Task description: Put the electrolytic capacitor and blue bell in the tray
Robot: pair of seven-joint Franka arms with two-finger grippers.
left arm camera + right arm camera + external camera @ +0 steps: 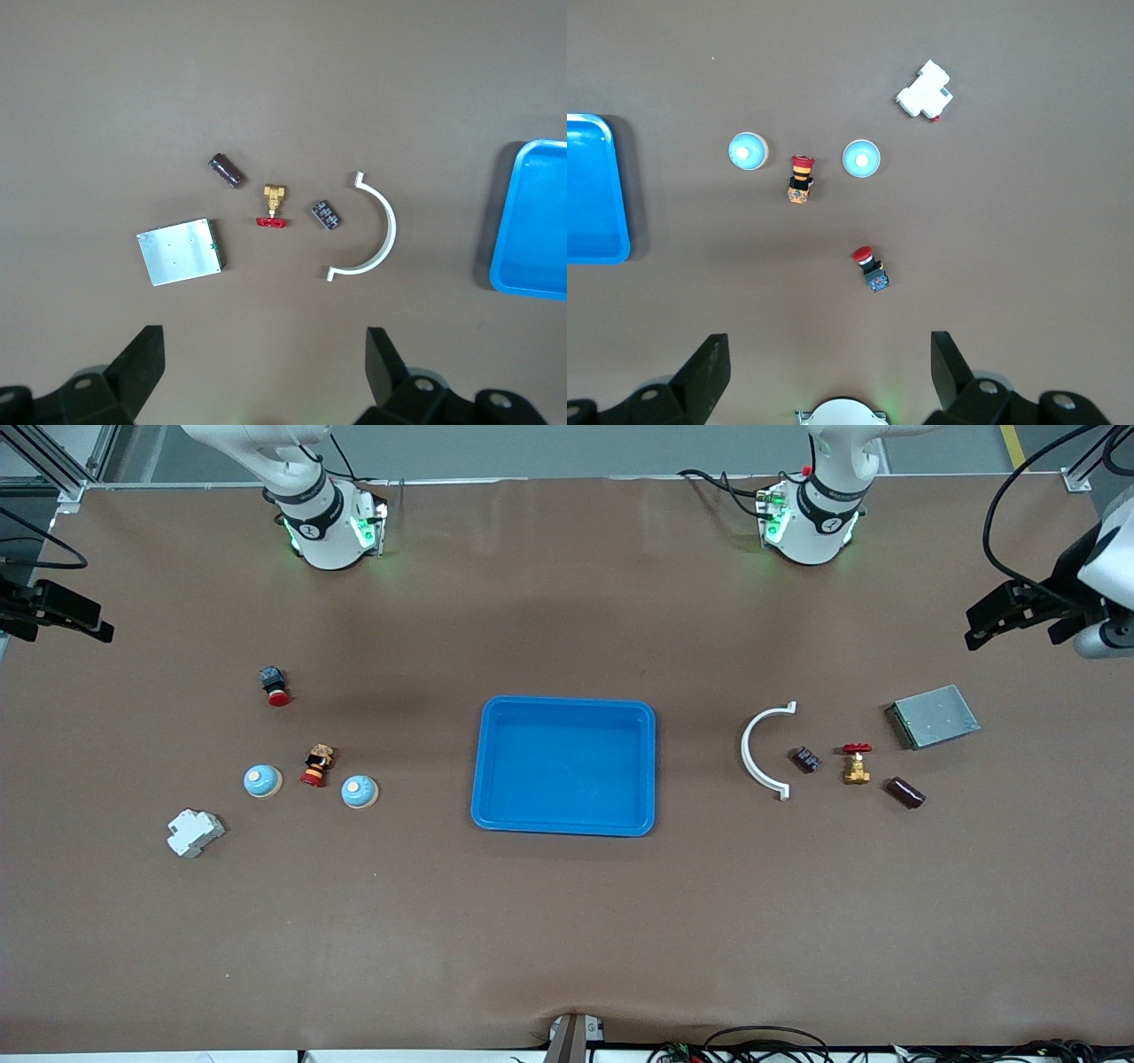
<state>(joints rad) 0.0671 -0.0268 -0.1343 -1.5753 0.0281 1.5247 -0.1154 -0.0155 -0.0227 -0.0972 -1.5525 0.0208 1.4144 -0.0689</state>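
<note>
Brown desk point(567, 921): spread left gripper point(266, 367) hovers high, away from dark cylindrical capacitor point(225, 170); spread right gripper point(828, 372) high, away from two blue bells point(748, 150); blue plastic tray point(564, 824) between both.

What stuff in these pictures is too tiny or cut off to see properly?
- Tray: cut off by the left wrist view's edge.
- Small black part beside the white curved clip: too small to identify.
- Right gripper: front view's edge cuts it.
- Capacitor: markings too small.
</note>
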